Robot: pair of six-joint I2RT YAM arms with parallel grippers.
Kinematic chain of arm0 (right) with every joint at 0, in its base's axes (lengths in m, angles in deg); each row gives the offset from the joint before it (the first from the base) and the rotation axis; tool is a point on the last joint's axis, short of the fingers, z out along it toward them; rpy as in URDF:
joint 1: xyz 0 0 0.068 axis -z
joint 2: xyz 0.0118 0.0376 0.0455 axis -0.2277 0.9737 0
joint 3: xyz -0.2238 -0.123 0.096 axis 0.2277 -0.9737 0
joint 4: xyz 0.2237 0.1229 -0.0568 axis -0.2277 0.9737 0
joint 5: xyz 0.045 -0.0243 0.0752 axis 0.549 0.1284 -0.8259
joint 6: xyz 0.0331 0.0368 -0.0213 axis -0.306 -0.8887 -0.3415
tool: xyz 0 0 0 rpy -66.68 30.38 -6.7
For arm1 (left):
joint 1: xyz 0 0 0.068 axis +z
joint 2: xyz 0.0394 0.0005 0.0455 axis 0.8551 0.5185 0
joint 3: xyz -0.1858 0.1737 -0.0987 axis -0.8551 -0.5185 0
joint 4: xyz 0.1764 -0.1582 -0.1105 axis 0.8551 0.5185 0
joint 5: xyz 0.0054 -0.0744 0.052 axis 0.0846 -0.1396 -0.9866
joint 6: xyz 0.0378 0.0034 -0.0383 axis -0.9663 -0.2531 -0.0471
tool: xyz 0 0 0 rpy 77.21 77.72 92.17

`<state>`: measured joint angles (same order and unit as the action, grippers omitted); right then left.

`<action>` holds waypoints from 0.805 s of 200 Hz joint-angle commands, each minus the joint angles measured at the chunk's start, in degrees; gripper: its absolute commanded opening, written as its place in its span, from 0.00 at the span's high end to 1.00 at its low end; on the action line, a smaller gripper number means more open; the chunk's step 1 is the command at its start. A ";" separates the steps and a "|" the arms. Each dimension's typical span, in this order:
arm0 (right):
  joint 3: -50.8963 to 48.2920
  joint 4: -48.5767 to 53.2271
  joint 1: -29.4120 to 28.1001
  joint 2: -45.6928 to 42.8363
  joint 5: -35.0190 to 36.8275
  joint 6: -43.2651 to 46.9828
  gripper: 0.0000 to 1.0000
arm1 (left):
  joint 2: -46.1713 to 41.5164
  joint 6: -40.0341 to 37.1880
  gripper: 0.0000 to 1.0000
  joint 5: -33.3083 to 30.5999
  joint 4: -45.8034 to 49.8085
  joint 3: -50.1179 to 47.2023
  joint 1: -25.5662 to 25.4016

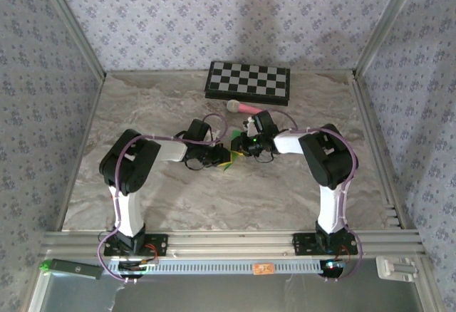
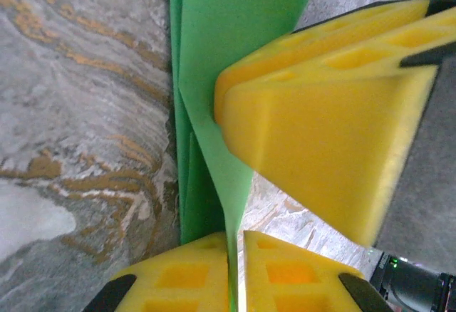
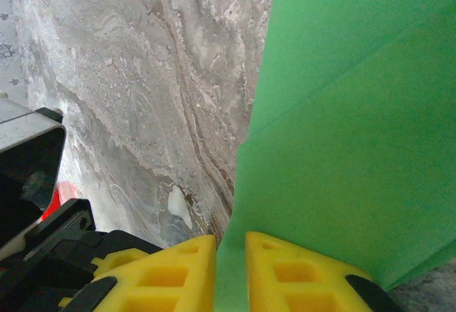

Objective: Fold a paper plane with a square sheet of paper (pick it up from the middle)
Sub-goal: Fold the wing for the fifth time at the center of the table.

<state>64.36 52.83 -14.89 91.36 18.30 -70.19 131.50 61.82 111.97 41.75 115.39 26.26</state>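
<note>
The bright green sheet of paper (image 1: 226,161) is folded into layered flaps and hangs above the marble table top between my two grippers. My left gripper (image 1: 225,155) meets it from the left. In the left wrist view, that gripper (image 2: 239,244) is closed on the paper's (image 2: 235,27) thin edge, with a hairline of light beside the right pad. My right gripper (image 1: 242,146) comes in from the right and is slightly open at the paper (image 3: 356,112) in the right wrist view (image 3: 230,248). Its yellow finger (image 2: 328,134) looms in the left wrist view. The grippers cover most of the paper, so I cannot make out a paper plane shape.
A black-and-white checkered board (image 1: 248,82) lies at the back of the table. A pink-handled microphone (image 1: 242,105) lies just in front of it, close behind the grippers. Patterned walls enclose three sides, and a metal rail (image 1: 228,242) runs along the near edge.
</note>
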 commanded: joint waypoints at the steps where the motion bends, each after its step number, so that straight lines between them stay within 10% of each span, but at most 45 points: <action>1: 0.75 4.73 -0.24 2.76 3.19 1.59 0.80 | -2.18 0.12 0.86 -0.77 4.86 -1.68 0.48; 161: 1.73 6.38 -0.69 3.20 3.50 2.00 0.81 | -8.80 0.32 0.81 -2.75 9.58 -2.07 0.34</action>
<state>65.82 55.46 -15.13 91.75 18.83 -69.82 127.46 62.67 111.10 47.65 112.85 26.52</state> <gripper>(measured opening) 0.191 0.177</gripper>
